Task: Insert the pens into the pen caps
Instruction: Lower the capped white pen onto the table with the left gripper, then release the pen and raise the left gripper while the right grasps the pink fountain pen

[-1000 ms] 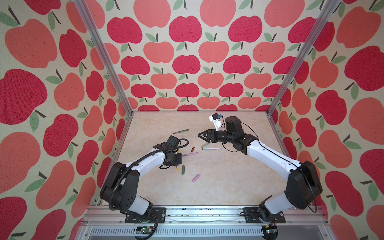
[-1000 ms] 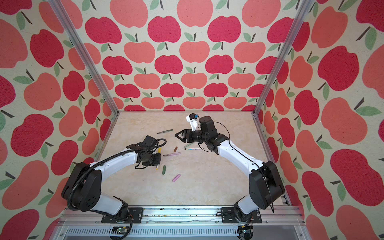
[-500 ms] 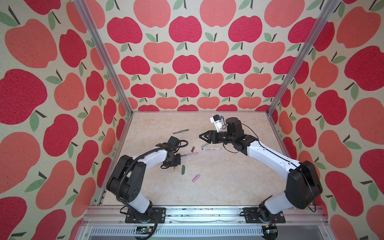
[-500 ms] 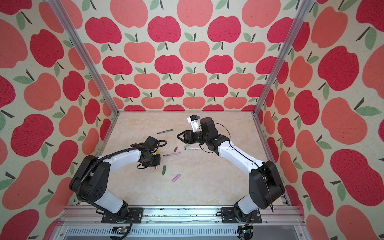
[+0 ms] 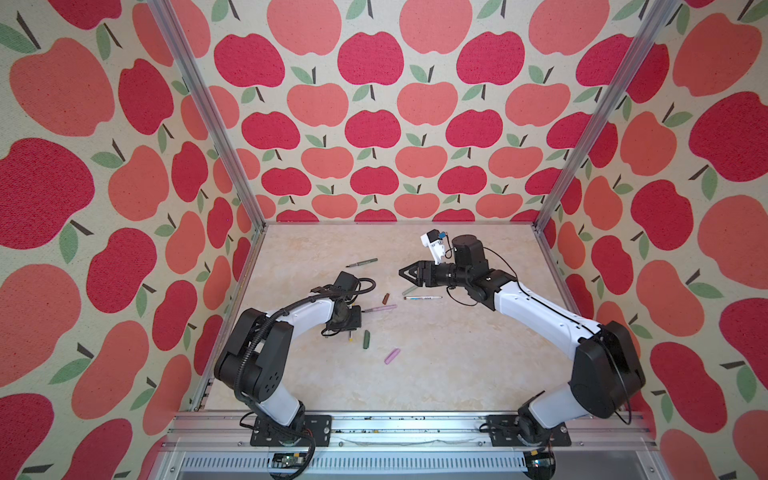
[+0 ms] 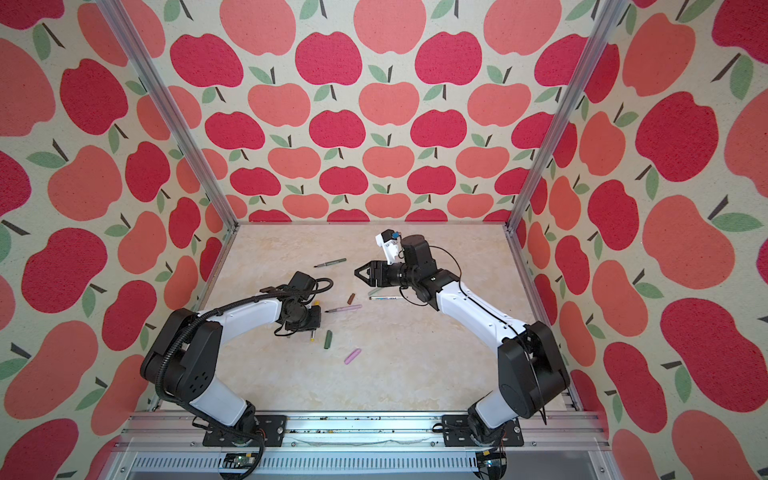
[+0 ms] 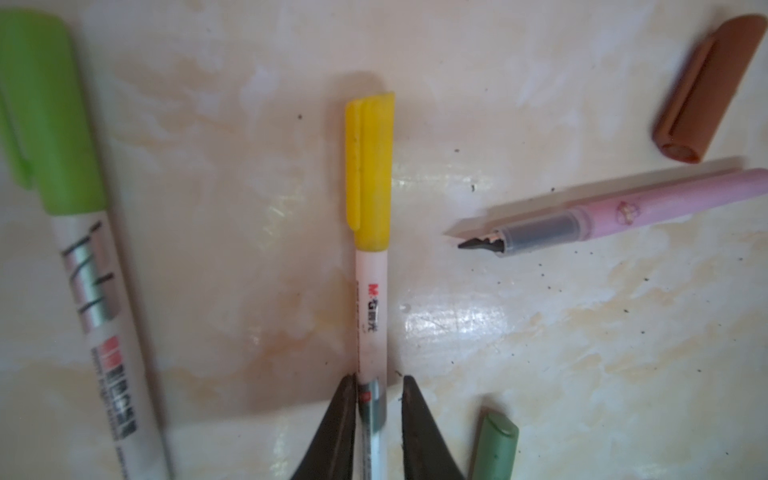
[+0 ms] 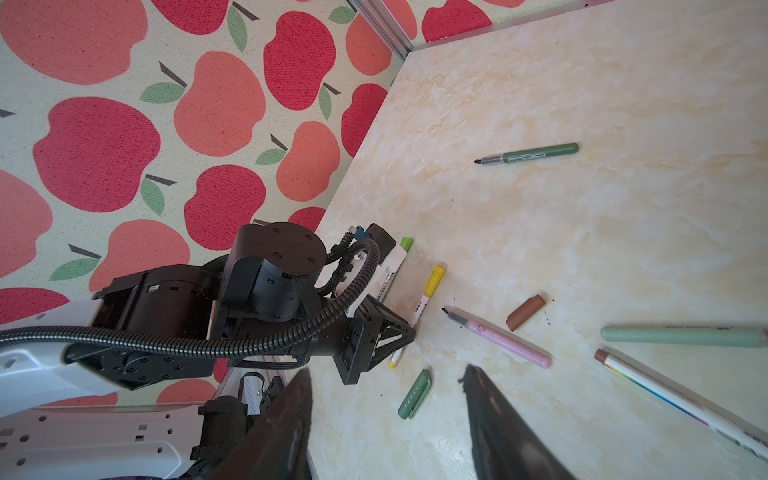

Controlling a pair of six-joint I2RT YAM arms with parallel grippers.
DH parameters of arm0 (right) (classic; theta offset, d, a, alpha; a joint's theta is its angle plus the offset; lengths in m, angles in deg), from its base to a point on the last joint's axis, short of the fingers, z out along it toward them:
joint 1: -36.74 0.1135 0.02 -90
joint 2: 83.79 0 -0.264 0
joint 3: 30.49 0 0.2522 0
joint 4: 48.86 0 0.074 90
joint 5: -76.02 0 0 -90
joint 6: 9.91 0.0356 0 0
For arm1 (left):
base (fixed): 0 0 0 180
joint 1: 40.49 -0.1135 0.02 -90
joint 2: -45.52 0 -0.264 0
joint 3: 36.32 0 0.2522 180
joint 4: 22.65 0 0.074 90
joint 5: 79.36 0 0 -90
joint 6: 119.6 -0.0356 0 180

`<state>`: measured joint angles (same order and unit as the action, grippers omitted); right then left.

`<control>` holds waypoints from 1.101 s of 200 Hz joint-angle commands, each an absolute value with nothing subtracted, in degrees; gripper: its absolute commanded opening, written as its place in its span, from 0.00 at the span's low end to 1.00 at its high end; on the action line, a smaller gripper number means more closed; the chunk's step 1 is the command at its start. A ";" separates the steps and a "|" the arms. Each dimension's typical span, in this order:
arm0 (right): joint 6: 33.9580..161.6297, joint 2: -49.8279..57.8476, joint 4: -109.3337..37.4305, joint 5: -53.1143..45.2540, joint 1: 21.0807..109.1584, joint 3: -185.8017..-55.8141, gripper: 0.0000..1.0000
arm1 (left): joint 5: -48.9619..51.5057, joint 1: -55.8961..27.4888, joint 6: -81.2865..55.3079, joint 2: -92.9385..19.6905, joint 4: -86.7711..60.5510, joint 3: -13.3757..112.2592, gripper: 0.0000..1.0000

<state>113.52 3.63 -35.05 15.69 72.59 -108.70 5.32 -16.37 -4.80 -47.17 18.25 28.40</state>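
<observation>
Pen with white printed barrel (image 7: 371, 299), red and grey lettering along it, flat on the marbled table (image 5: 457, 374) left of the middle, tip already sunk in the yellow cap (image 7: 371, 170). Straddled near its back end by the left gripper (image 7: 379, 378): jaws parted slightly, one finger (image 7: 340, 415) against the barrel, the other just clear of it. Beside it but apart, a thicker white pen (image 7: 95, 316) wearing the lime cap (image 7: 50, 112). On the other side, the pink pen (image 7: 648, 208), uncapped, dark nib beyond a grey grip, pointing toward the yellow-capped barrel. Loose brown cap (image 7: 706, 91) near it, dark green cap (image 7: 494, 444) close by the gripper. Farther off in a top view: pink cap (image 5: 392, 356) toward the front, dark green pen (image 5: 361, 262) toward the back, nib bare. Right gripper (image 5: 402, 272) hovering above the middle, jaws wide apart and empty. Below it, a pale sage pen (image 8: 681, 336) and a white rainbow-striped pen (image 8: 665, 395), side by side.
</observation>
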 commanded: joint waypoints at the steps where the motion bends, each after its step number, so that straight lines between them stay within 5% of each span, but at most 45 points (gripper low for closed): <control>1: 112.72 3.07 -34.95 16.10 72.36 -107.72 0.60 | 6.07 -16.85 -4.20 -47.99 17.74 27.80 0.25; 97: 110.79 4.60 -32.77 17.05 72.31 -107.95 0.61 | 11.65 -17.03 -7.46 -34.67 19.04 29.72 0.53; 220: 89.49 21.16 -0.20 4.20 79.74 -130.73 0.62 | 3.09 -25.54 -11.93 9.16 2.05 14.90 0.99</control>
